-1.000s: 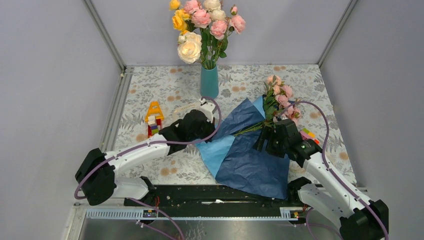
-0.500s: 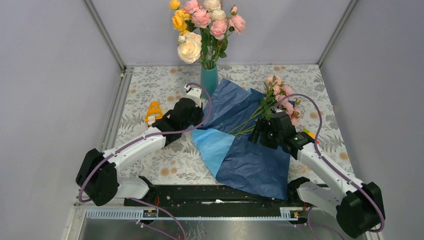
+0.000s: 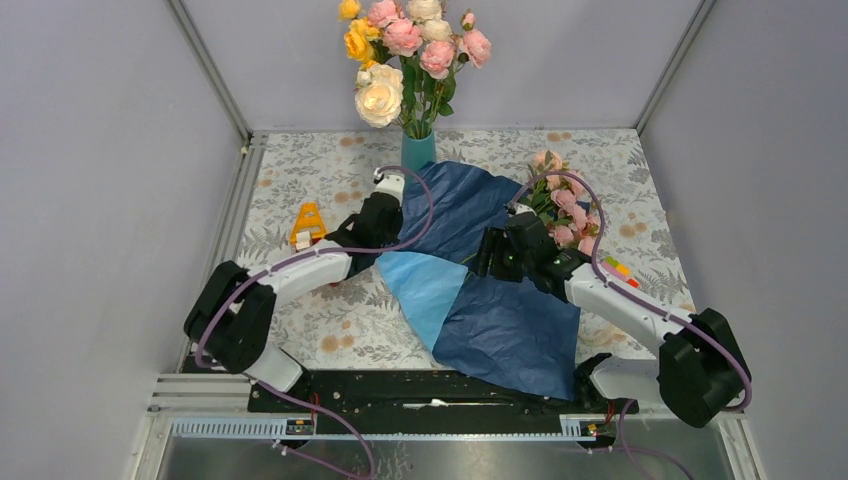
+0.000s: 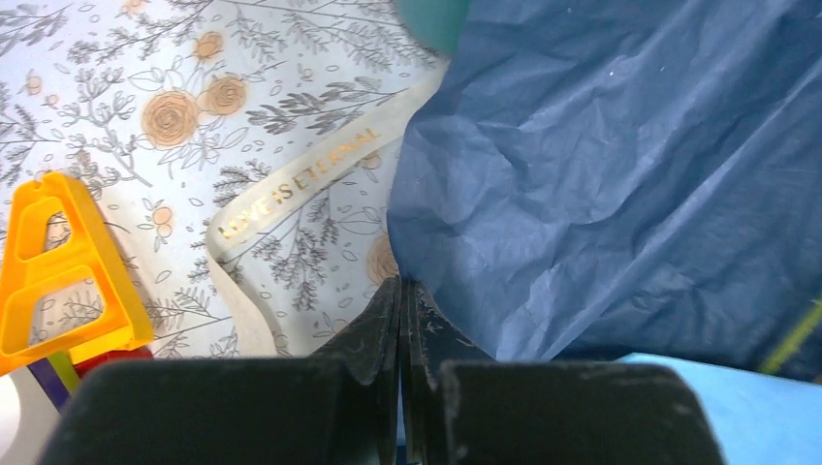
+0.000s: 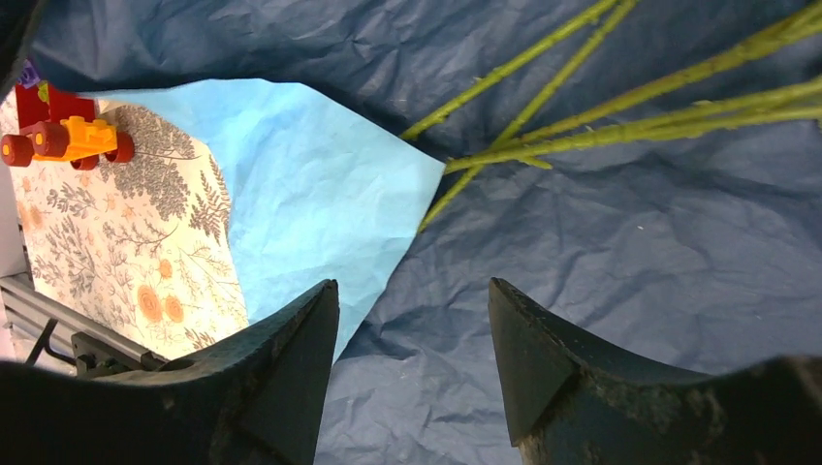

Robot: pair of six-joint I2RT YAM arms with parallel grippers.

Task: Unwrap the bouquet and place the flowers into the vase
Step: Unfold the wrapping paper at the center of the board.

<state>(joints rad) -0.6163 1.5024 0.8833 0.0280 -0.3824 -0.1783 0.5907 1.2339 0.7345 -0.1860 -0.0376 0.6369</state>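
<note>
Top external view showed us the left gripper (image 4: 400, 291) pinching the blue paper (image 3: 505, 325) just before the vase (image 3: 418, 151), holding it open, we judged, so the flowers (image 3: 560, 205) right of the vase lay bare; the right gripper (image 5: 412, 302) hung spread over their stems.

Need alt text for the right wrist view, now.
Open right gripper hovers over crinkled navy wrapping paper, nothing between its fingers. Thin green flower stems lie across it upper right; a light-blue flap and toy car sit left.

Base of vase (image 3: 418, 150) hidden behind blue paper (image 3: 460, 205), flower stems (image 5: 601, 136) cut off at right edge, yellow toy (image 4: 97, 262) cropped
</note>
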